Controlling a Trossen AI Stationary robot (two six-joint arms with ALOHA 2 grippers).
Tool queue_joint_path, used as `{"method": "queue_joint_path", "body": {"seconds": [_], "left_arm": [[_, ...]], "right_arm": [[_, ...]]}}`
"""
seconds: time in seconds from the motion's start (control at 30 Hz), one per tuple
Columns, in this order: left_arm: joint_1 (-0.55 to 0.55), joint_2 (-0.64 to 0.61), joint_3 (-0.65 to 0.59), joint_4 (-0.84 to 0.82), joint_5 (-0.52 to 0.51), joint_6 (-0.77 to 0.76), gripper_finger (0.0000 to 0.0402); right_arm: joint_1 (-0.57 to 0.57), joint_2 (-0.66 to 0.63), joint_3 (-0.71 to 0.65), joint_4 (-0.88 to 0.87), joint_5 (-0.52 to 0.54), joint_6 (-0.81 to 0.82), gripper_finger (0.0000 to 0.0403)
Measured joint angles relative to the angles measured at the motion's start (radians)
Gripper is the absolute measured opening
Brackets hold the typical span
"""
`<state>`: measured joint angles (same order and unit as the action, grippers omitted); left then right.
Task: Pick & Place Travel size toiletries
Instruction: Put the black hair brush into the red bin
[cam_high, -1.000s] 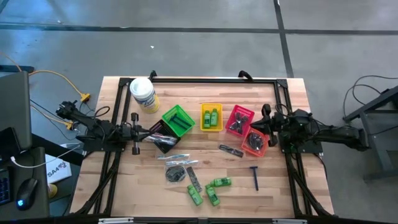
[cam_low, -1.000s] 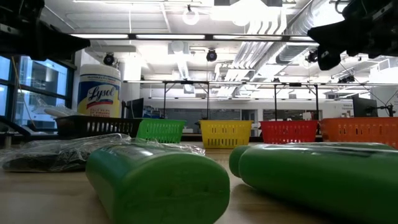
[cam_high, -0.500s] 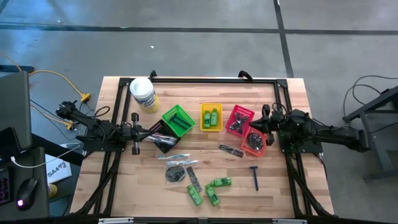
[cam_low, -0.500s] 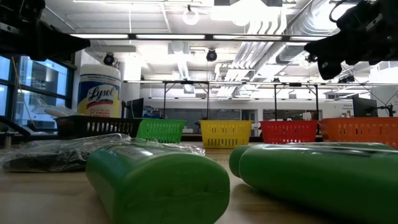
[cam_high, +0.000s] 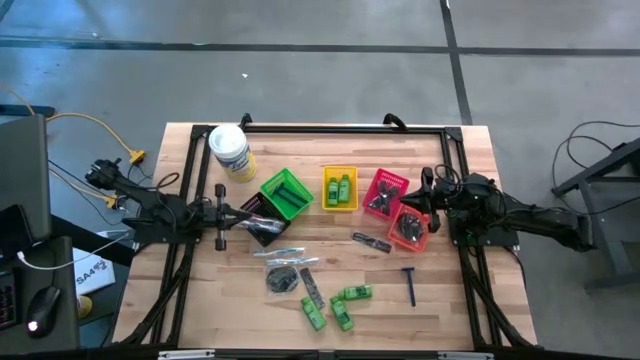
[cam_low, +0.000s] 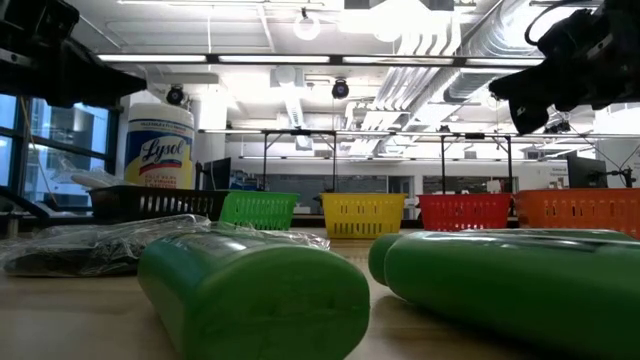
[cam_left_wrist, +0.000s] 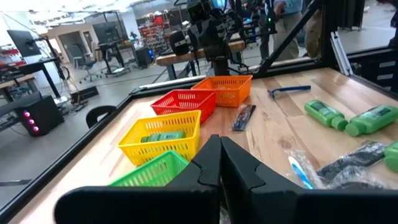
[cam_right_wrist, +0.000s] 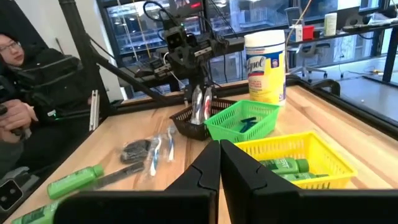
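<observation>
Loose toiletries lie on the wood table: green mini bottles (cam_high: 343, 305), a blue-handled razor (cam_high: 409, 285), dark combs (cam_high: 371, 242), clear-wrapped sticks (cam_high: 284, 252) and a round dark packet (cam_high: 281, 279). More green bottles (cam_high: 340, 187) lie in the yellow basket. My left gripper (cam_high: 248, 216) (cam_left_wrist: 219, 163) hangs shut and level over the black basket (cam_high: 264, 222), holding nothing. My right gripper (cam_high: 415, 203) (cam_right_wrist: 219, 163) hangs shut and level above the orange basket (cam_high: 411, 229), also holding nothing.
A row of baskets crosses the table's middle: black, green (cam_high: 286, 193), yellow (cam_high: 340, 172), red (cam_high: 386, 192), orange. A white tub with a yellow label (cam_high: 232, 152) stands at the far left. A black frame (cam_high: 345, 128) rims the table. A seated person (cam_right_wrist: 25, 68) is beyond the table.
My right gripper has dipped a little toward the table, staying shut. Nothing on the table has moved.
</observation>
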<state>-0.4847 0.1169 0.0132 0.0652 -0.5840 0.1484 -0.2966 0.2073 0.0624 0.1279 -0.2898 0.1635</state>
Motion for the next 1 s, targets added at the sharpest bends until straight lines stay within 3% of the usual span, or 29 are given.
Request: {"method": "queue_joint_path", "body": {"seconds": [0.4, 1.0], "left_arm": [[0.000, 0.019, 0.000, 0.001, 0.038, -0.078, 0.0000], [0.000, 0.019, 0.000, -0.003, 0.069, -0.075, 0.0000]], "right_arm": [[0.000, 0.000, 0.000, -0.004, 0.002, -0.021, 0.0003], [0.000, 0.001, 0.000, -0.020, 0.002, -0.036, 0.0003]]}}
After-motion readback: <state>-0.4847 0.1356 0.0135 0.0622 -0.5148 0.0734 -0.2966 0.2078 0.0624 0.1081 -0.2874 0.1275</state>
